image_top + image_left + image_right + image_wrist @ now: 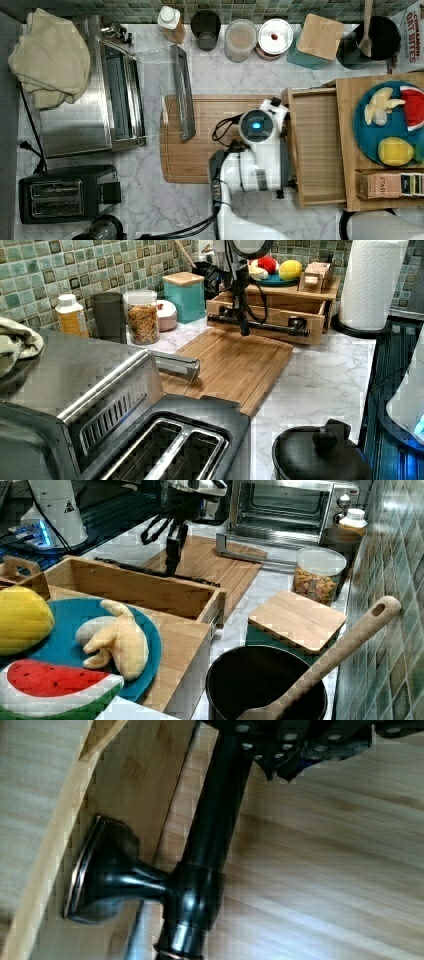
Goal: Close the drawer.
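Observation:
The light-wood drawer [315, 145] stands pulled out from under the wooden stand [347, 150], towards the top view's left. Its long black bar handle [270, 327] runs along the front. My gripper [244, 329] hangs straight down at the handle, roughly mid-length, on the cutting-board side. From in front of the drawer [135, 587] the gripper [172, 562] reaches down to the handle [130, 567]. In the wrist view the handle [210, 835] and one post sit against the drawer front [135, 775], and the bar passes under the gripper's dark body [300, 740].
A bamboo cutting board [200, 150] lies in front of the drawer. The toaster oven [95, 105] has its door [182, 95] open onto the board. A toaster [65, 192], jars along the back wall and a paper towel roll [372, 282] stand around. Toy fruit sits on a blue plate [365, 135].

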`<state>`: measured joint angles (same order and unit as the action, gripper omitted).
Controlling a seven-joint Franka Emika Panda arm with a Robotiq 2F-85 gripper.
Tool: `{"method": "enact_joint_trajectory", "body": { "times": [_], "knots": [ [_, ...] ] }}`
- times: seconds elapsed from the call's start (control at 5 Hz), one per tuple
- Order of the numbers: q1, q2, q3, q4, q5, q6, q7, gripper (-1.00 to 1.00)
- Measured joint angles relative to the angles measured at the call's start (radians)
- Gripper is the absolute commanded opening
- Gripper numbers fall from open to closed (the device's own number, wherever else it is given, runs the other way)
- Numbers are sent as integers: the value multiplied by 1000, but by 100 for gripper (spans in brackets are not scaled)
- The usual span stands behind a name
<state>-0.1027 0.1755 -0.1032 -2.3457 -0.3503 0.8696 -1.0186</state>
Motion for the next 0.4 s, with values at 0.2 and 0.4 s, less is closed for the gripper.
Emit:
{"method": "enact_joint_trajectory", "body": {
  "times": [0.2, 0.4],
  "knots": [
    [-79, 24, -47, 45, 4, 12, -29, -100],
    [-145, 68, -79, 94, 24, 58, -105, -100]
  ]
}}
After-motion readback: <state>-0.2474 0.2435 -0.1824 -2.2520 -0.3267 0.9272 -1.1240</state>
